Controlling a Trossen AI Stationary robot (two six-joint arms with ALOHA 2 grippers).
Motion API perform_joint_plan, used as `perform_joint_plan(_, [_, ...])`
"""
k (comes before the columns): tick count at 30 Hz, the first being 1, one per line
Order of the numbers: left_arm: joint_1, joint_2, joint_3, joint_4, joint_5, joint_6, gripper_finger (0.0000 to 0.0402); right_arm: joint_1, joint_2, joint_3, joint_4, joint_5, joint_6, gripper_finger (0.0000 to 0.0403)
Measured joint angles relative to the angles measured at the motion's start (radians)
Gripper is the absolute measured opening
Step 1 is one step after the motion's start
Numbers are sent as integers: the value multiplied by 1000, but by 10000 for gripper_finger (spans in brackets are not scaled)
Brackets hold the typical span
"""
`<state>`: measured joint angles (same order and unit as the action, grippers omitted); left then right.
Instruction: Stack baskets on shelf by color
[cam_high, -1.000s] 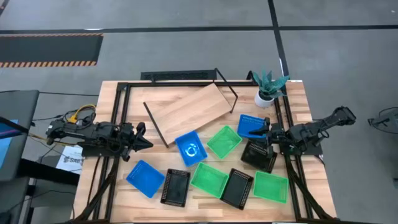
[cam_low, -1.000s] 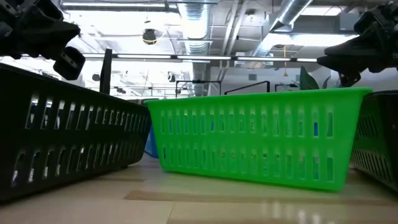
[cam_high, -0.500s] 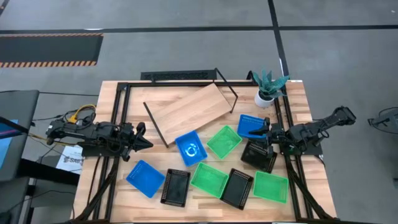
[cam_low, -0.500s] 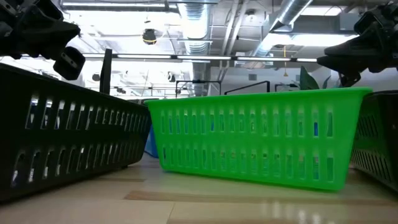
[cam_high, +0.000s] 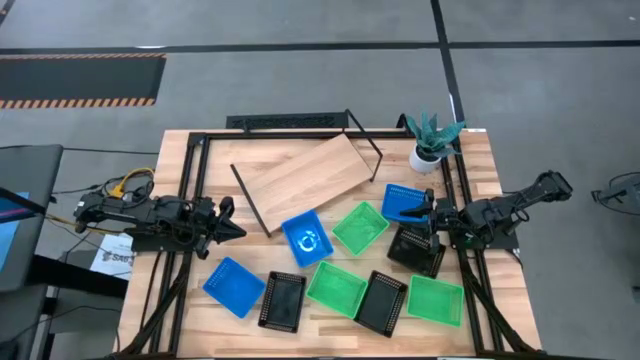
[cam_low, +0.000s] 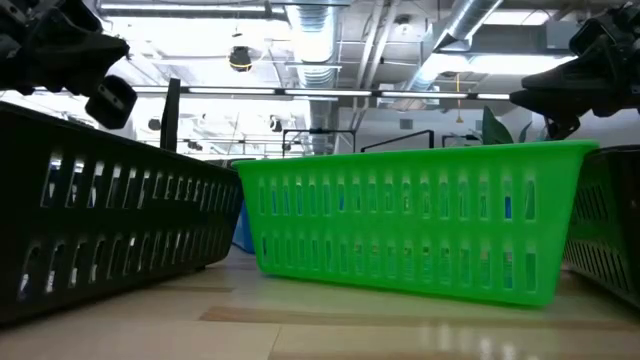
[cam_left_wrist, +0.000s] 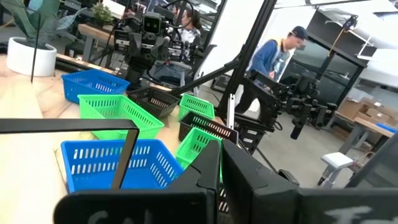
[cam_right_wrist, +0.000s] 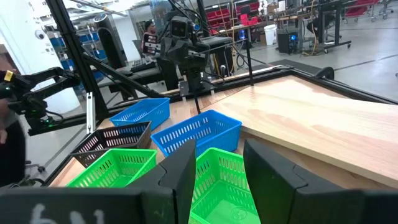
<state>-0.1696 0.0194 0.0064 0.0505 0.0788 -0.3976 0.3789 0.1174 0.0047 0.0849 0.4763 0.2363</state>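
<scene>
Right of centre in the high view, right pincer (cam_high: 432, 212) sits spread, empty, at the blue basket (cam_high: 403, 201) and black basket (cam_high: 415, 248); shelf (cam_high: 308, 174) lies upper-left; left pincer (cam_high: 232, 228) pressed together, idle.

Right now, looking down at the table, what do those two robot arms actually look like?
Both are dark, nearly black, jointed machines. The left arm trails yellow and orange cables near its base. The right arm looks the same, slim and angular. Each ends in a gripper, left gripper and right gripper, with two flat dark jaws.
</scene>
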Motion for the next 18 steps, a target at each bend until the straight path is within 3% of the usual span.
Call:
perform_joint_plan(7, [0,0,0,18,-26,-16,2,0,0,0,0,0,0,159])
perform_joint_plan(18, [0,0,0,14,-60,-229,2,0,0,0,0,0,0,159])
